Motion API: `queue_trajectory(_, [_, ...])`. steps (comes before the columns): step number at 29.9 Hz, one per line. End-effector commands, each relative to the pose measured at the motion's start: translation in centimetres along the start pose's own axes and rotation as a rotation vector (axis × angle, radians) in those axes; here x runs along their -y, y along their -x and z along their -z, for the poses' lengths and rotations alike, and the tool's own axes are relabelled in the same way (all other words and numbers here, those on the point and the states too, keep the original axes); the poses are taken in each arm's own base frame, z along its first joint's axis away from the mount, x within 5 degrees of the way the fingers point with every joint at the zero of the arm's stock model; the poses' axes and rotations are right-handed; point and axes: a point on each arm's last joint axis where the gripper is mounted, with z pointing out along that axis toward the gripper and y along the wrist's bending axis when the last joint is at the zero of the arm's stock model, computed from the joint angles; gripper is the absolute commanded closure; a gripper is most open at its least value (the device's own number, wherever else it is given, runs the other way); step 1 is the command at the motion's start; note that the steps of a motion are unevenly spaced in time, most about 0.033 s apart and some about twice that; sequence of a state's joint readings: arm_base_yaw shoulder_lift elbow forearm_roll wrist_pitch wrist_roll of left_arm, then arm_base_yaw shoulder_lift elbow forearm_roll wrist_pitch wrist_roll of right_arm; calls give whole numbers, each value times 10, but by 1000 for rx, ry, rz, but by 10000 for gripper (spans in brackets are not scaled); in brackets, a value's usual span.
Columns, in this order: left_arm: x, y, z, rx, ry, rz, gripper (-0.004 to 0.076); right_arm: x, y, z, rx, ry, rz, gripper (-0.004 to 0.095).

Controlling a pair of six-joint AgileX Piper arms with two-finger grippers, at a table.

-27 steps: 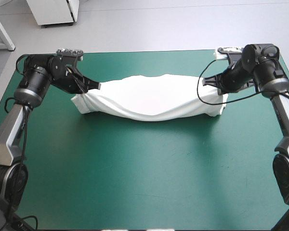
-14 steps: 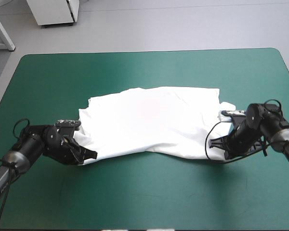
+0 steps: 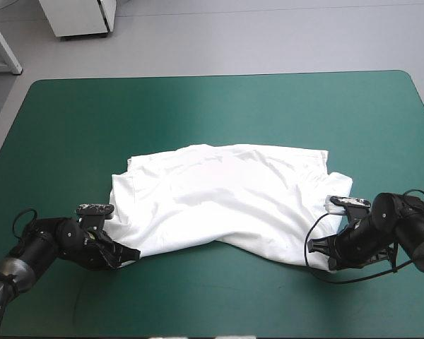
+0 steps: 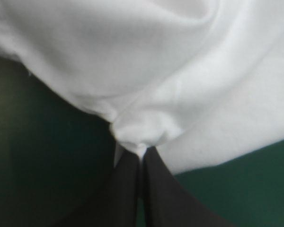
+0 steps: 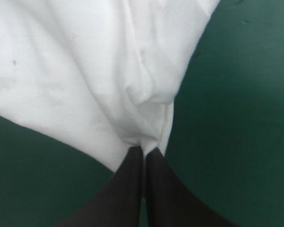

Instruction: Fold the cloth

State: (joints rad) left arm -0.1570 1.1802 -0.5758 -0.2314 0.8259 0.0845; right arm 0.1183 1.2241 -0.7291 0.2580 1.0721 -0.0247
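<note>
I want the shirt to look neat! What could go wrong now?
1. The left end effector and right end effector each pinch only a small tip of the T-shirt, so a corner might slip out.
2. The shirt's near edge runs wavy between the two grips, so wrinkles could get folded in.

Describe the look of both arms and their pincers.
The left arm and right arm are black, built of rounded, cylinder-like joints. The left pincer and right pincer each have two broad black fingers, curved like fins and tapering to a blunt tip.
</note>
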Motion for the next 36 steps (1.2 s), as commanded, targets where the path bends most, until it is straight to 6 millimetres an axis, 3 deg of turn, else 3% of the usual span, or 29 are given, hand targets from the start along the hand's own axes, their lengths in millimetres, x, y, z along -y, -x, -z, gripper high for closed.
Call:
queue_trajectory(1, [2,-3,2,-21,-14,-3,731,-5,-2,10,24,35,-10,897])
queue_trajectory(4, [4,-3,7,-61,-21,-7,657,-5,-4,11,-11,36,-6,802])
queue_trajectory(8, [8,5,22,-83,-33,-55,474,-9,-2,23,-25,46,18,634])
queue_trajectory(13, [15,22,58,-13,-31,-96,269,-18,12,61,122,41,73,424])
queue_trajectory(19, [15,34,103,94,57,-118,262,-22,25,117,321,-57,93,398])
queue_trajectory(23, [10,41,116,144,140,-100,262,-25,29,143,398,-84,105,398])
queue_trajectory(31, [1,63,95,136,206,-44,262,-26,30,151,426,-87,102,398])
queue_trajectory(36, [-20,79,74,89,214,51,262,-25,30,152,426,-100,104,398])
